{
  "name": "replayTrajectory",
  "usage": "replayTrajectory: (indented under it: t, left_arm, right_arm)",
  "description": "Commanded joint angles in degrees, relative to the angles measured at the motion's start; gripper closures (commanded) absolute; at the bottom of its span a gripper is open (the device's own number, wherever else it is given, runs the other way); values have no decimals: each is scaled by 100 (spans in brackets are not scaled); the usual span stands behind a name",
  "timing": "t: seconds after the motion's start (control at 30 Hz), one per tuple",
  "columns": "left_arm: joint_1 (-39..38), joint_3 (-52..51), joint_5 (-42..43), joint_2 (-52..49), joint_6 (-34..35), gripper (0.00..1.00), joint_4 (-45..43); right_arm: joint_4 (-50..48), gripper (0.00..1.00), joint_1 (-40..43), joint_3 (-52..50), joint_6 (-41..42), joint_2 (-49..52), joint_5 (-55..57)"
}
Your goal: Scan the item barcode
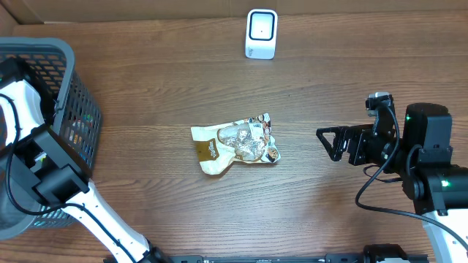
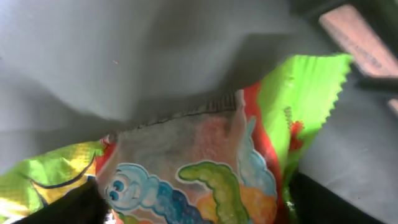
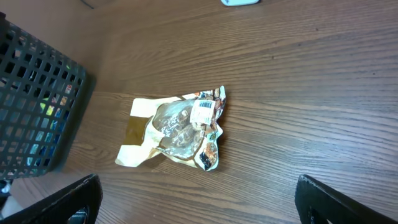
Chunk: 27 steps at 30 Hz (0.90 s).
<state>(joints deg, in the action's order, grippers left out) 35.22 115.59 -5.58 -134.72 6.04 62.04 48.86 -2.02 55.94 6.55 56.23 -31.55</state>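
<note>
Overhead view: the clear-windowed snack packet (image 1: 235,144) lies flat at mid-table, its long axis running roughly left to right. It is directly ahead of the right gripper (image 1: 327,144), whose jaws stand wide apart and empty and point at the packet's near short end, so the right arm is the nearer one. The barcode scanner (image 1: 261,33) stands well apart at the far edge. The left gripper (image 2: 199,208) is down inside the mesh basket (image 1: 66,51), its jaws apart astride a green gummy-worm packet (image 2: 205,168); contact with that packet cannot be confirmed.
</note>
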Motion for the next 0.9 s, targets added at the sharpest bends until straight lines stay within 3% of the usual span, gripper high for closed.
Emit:
replayTrajectory:
  t: [0.0,0.07,0.4,0.63,0.87]
  left_arm:
    - [-9,-9,-103,-264,-87,51,157]
    - [31,-4,-103,-262,-15,96,227]
    - [271,988,-79,341,616,96,1325]
    - [420,2061,79,1777,774,96,1961]
    - [179,2140,730,3617,772,96,2173]
  right_arm:
    - [-28,1,-17,129,74,-15,-52]
    - [-28,1,-17,129,72,-15,-55]
    - [37,0,-17,129,72,-15,-55]
    - [57,0,-17,129,72,-15,-57]
    - [57,1,-17,129,72,-15,-55]
